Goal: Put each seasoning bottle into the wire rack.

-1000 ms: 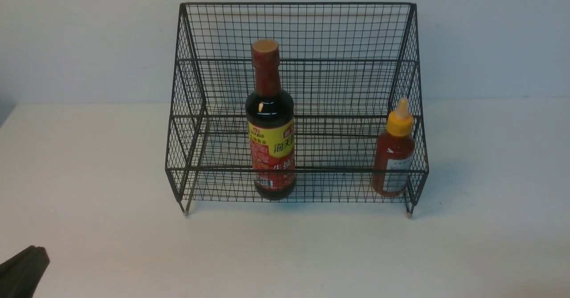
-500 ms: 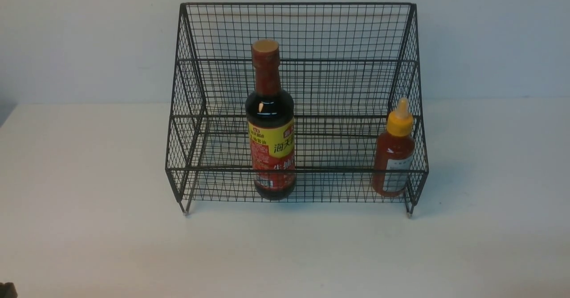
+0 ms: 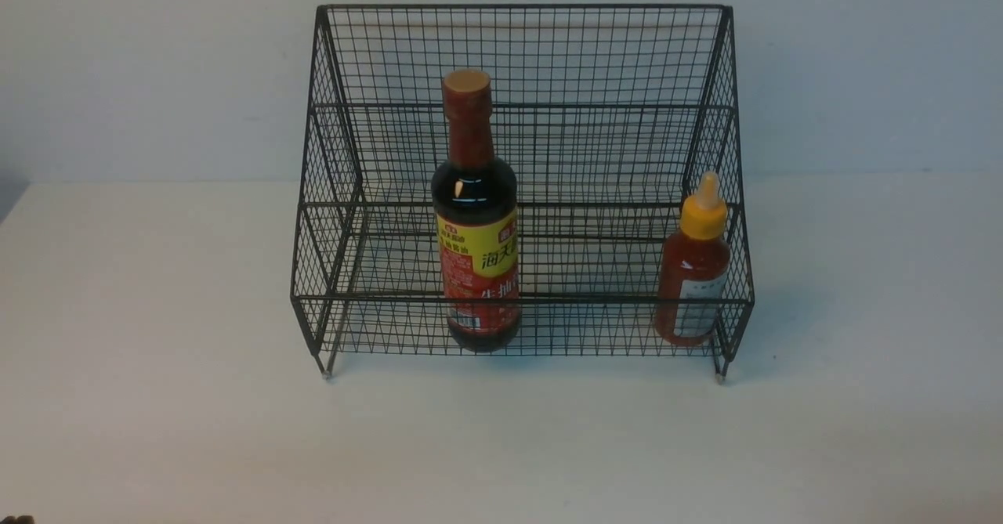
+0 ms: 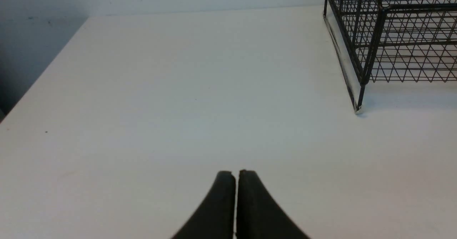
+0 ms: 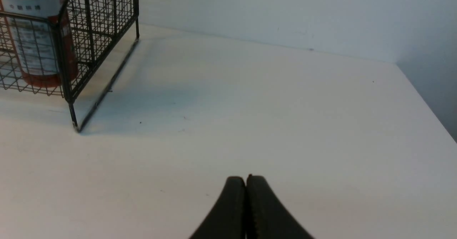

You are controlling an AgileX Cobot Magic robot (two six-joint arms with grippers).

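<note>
Black, straight, tapered gripper fingers (image 4: pixel 221 203)

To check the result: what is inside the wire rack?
In the wire rack, on its lowest tier, stand the soy-sauce bottle and the red squeeze bottle. Nothing else shows through the mesh.

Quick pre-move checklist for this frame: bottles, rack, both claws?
1. Soy-sauce bottle upright in the wire rack, front tier: ok.
2. Red squeeze bottle upright in the rack, right end: ok.
3. Left claw shut, holding nothing: ok.
4. Right claw shut, holding nothing: ok.
5. Both claws away from the rack, over bare table: ok.
6. Rack feet all seated: cannot tell, rear ones hidden.
</note>
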